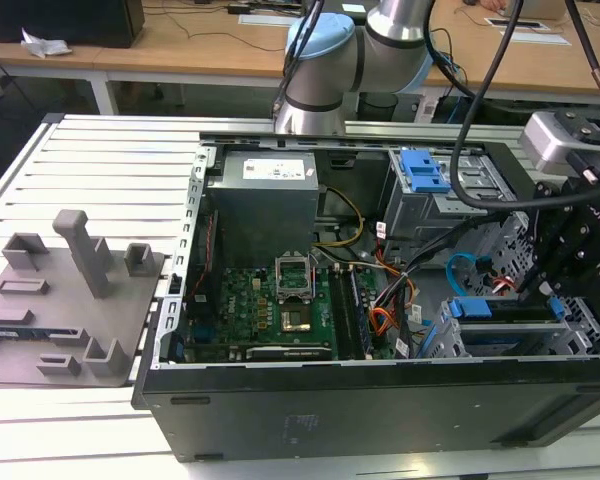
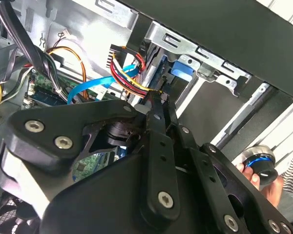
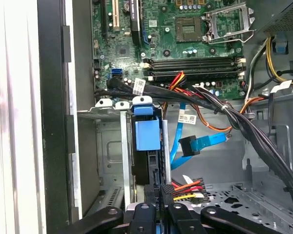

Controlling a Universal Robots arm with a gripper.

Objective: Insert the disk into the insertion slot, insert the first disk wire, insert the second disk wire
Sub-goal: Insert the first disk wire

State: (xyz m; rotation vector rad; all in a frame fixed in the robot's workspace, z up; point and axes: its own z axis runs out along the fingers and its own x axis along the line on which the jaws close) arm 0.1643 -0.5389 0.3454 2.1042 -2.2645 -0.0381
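From the exterior view's left comes first the motherboard point(image 1: 270, 300), then the light-blue second disk wire point(image 3: 210, 141) hanging loose (its dark plug sits in nothing). Next is the disk point(image 3: 147, 136), blue carrier and all, already seated in the insertion slot point(image 3: 110, 156). Furthest right, the claw point(image 2: 158, 99) is closed, seemingly clamped on the plug of the first disk wire point(image 2: 129, 73), the red, yellow and black bundle, just beside the drive's edge. So the first-wire step is in hand. I judge it calls for that plug to be held square to the drive's socket and pressed straight home.
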